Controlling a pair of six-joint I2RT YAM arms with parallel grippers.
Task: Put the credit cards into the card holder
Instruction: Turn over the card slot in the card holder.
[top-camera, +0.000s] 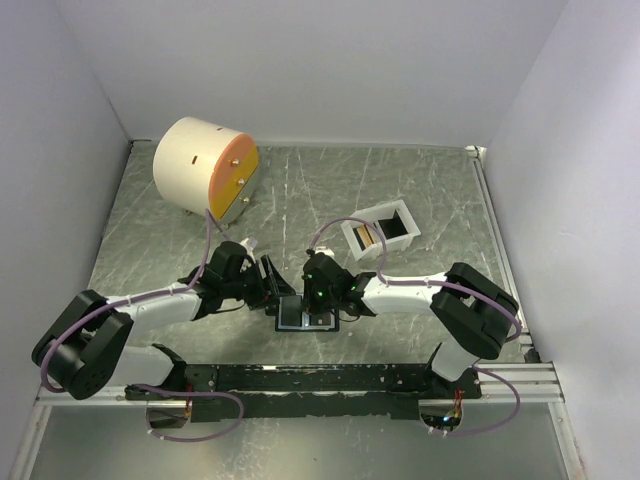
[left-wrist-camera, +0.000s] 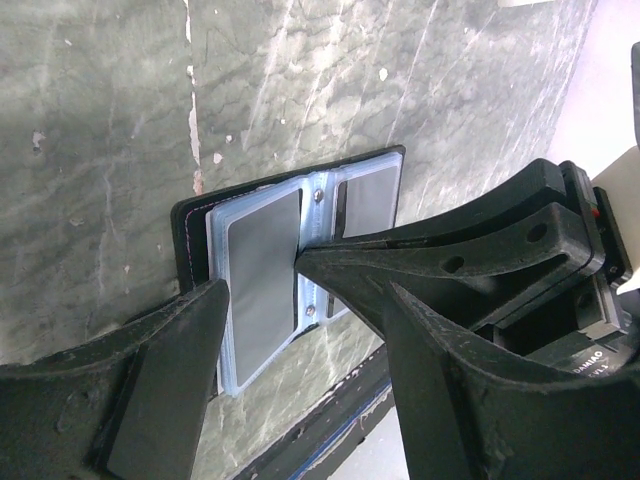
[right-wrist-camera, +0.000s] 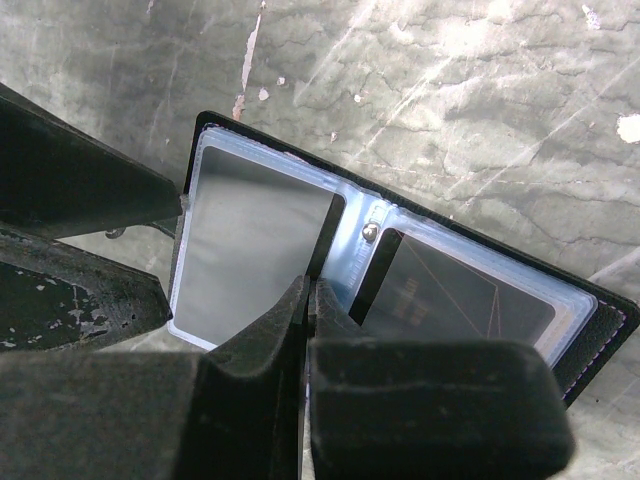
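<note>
The card holder (top-camera: 300, 316) lies open on the table near its front edge, black with clear plastic sleeves (left-wrist-camera: 262, 270) (right-wrist-camera: 250, 245). My right gripper (right-wrist-camera: 311, 288) is shut, its tips (top-camera: 321, 303) resting on the sleeves beside the holder's spine. My left gripper (left-wrist-camera: 305, 385) is open, with one finger over the holder's left edge (top-camera: 272, 292) and nothing between its fingers. An orange-brown credit card (top-camera: 368, 237) stands in the white tray (top-camera: 396, 215). The right-hand sleeve (right-wrist-camera: 455, 300) shows a dark face with thin orange lines; I cannot tell whether it is a card.
A big cream cylinder with an orange face (top-camera: 205, 168) sits at the back left. The black rail (top-camera: 330, 378) that carries the arm bases runs along the front edge, just in front of the holder. White walls enclose the table on three sides.
</note>
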